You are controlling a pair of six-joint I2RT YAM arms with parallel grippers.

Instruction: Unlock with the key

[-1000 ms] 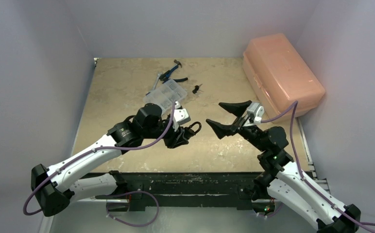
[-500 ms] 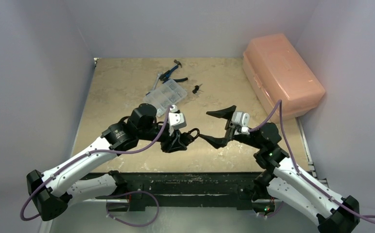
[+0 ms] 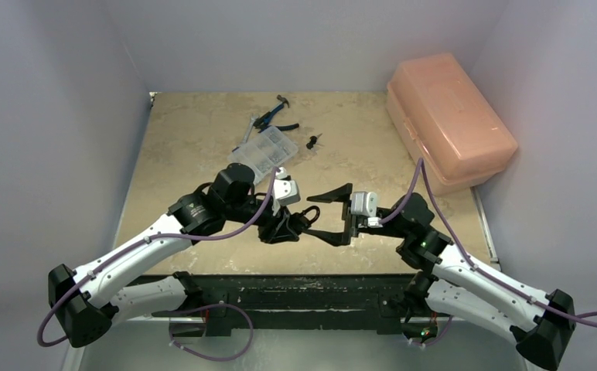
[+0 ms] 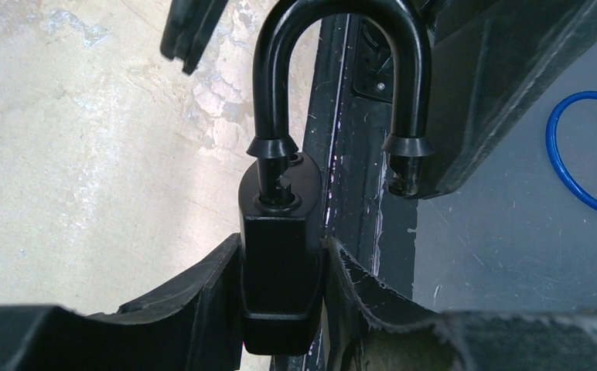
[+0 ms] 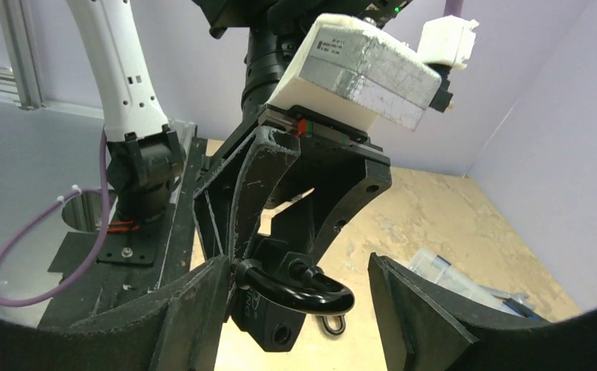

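The black metal padlock is clamped by its body in the left gripper, frame centre, so its shackle faces the right gripper, wide and empty.

White arms with black joints. Purple cables looping along both. Black pointy fingers, a white box near each wrist.

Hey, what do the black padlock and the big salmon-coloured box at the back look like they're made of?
Black padlock: likely metal under a black coating or plastic sleeve; the shackle is glossy and smooth, the body duller. Salmon-coloured lidded box: probably moulded plastic, slightly translucent, with rounded corners and a soft sheen.
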